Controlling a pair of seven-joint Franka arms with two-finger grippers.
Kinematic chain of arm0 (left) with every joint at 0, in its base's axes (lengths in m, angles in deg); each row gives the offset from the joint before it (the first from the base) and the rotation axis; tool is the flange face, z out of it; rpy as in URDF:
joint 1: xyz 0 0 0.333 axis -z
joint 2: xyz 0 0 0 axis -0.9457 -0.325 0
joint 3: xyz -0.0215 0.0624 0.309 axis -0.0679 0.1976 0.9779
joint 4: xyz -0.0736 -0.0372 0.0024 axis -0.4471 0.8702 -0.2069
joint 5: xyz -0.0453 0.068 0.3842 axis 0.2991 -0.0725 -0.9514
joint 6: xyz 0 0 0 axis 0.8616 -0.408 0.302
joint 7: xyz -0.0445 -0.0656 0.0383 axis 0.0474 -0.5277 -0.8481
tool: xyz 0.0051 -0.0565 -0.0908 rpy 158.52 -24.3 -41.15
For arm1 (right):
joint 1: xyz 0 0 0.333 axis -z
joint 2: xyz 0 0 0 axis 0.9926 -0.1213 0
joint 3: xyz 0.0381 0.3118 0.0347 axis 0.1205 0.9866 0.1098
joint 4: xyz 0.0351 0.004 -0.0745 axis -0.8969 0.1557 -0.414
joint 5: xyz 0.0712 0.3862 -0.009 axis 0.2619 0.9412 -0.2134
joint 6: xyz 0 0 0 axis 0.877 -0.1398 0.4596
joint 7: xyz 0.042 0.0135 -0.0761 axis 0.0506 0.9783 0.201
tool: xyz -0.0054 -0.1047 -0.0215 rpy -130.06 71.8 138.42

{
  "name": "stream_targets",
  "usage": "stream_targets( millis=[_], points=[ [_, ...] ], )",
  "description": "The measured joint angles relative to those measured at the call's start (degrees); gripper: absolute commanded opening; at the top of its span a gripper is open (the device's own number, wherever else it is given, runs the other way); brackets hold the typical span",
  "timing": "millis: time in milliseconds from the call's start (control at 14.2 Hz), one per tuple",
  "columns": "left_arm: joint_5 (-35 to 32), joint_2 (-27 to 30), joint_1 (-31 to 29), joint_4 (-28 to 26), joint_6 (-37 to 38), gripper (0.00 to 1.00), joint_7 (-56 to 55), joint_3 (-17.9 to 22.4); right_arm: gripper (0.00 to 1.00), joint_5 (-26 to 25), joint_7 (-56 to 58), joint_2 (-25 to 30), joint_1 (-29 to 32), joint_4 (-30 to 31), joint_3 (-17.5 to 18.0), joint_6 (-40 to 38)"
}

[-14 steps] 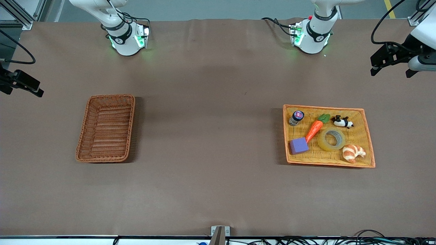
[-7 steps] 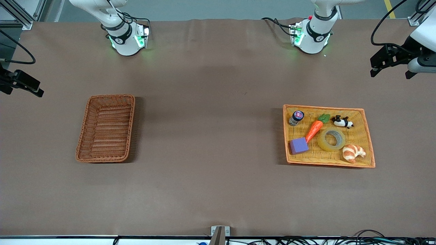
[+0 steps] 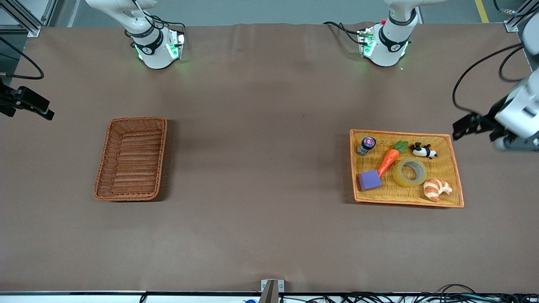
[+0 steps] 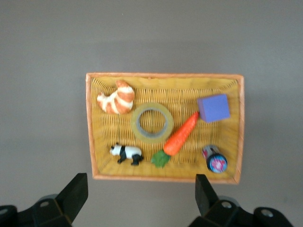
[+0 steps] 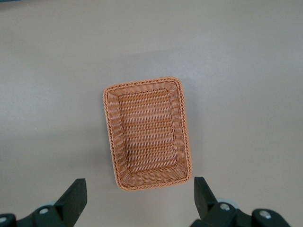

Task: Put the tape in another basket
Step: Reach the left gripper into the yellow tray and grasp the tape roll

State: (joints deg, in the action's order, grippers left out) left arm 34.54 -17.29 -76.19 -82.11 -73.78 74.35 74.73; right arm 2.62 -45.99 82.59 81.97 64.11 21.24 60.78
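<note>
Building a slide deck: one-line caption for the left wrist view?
Left gripper, open, hangs above the orange tray holding the tape, croissant, carrot, panda, purple block and jar.

tape (image 3: 410,172) flat in orange tray (image 3: 456,176), between carrot (image 3: 388,162) and croissant (image 3: 436,188) | basket (image 3: 131,158) toward right arm's end (well apart from tray) | left gripper (image 3: 469,126) up beside tray's corner | right gripper (image 3: 26,106) at table edge

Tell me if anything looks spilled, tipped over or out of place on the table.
Nothing stands out. The tape lies flat in the orange tray among the toys, and the basket sits upright.
</note>
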Motion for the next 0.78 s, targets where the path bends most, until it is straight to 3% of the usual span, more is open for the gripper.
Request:
stream_targets(
  millis=[212, 353, 777],
  points=[
    [0.0, -1.8, -2.0, -10.3, -13.3, 1.00, -0.2, 0.0, 1.00, 0.0, 0.0, 0.0, 0.0, 0.0, 0.0, -0.1],
    [0.0, -4.1, -3.0, -14.6, -19.3, 0.92, -0.2, 0.0, 1.00, 0.0, 0.0, 0.0, 0.1, 0.0, 0.0, -0.2],
    [-3.7, -13.8, -4.2, -16.9, -26.6, 0.83, -0.1, 0.0, 1.00, 0.0, 0.0, 0.0, 0.2, 0.0, -0.1, -0.2]
  ],
)
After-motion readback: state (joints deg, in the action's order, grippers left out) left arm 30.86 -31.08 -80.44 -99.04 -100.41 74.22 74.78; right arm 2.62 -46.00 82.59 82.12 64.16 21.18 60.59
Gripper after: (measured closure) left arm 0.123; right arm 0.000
